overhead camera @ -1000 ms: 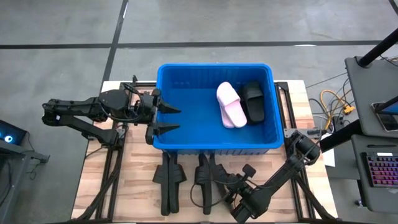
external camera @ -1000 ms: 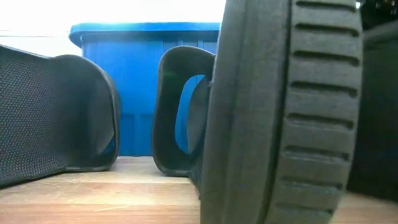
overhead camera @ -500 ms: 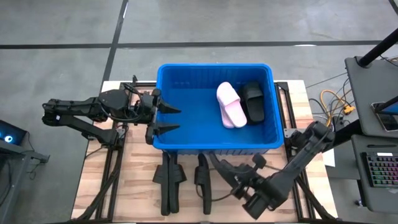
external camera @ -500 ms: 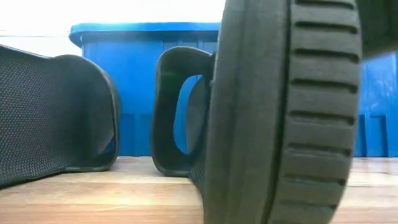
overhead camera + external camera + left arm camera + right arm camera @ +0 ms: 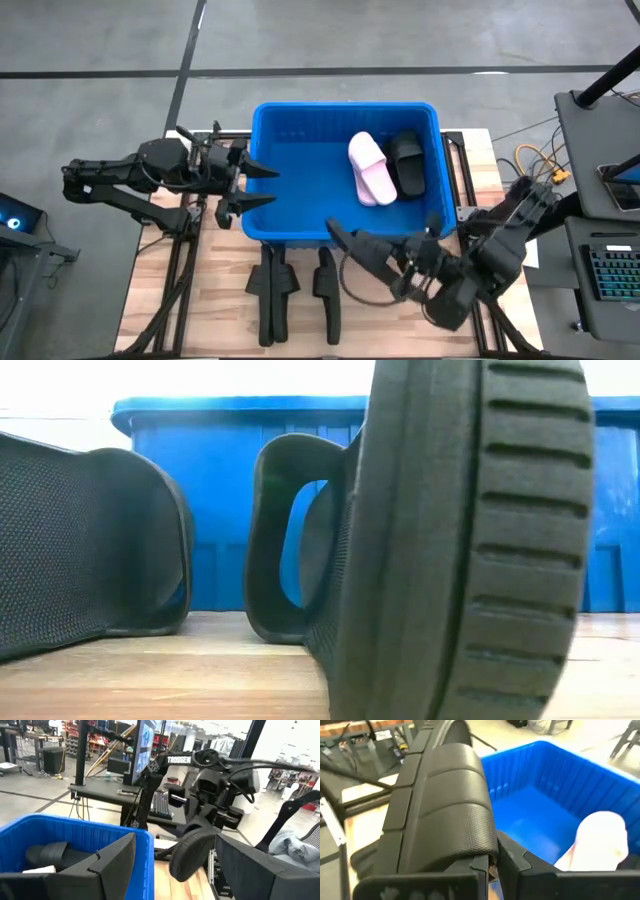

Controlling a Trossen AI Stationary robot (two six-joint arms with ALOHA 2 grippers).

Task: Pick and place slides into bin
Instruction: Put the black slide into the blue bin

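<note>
The blue bin [image 5: 345, 235] stands mid-table and holds a pale pink slide [image 5: 371, 169] and a black slide [image 5: 407, 164] lying on its floor. My right gripper [image 5: 405, 268] is shut on another black slide [image 5: 358, 250], held in the air at the bin's near wall. It fills about the left half of the right wrist view [image 5: 445, 810]. Three more black slides [image 5: 272, 293] [image 5: 325, 290] rest on their sides on the wood near the table's front edge. My left gripper [image 5: 272, 186] is open and empty over the bin's left wall. My right gripper pinches the black slide between its two fingers [image 5: 520, 865] at the slide's strap; the slide itself hides the exact spot. The fingers come roughly level from the table's right. The slide is lifted clear and sticks out leftward, toward the bin's near wall.
The bin's left half [image 5: 300, 185] has bare floor. The table's wooden top [image 5: 225, 300] shows to the left of the three lying slides. In the low view their strap [image 5: 290, 540] and ribbed sole [image 5: 470, 540] stand close to the camera. Desks and cables stand to the right [image 5: 600, 200].
My right gripper has risen from near the table's front edge and gone toward the bin, carrying the black slide up off the table; the slide now reaches the bin's near wall. My left gripper has drawn back a little toward the table's left edge, still open.
</note>
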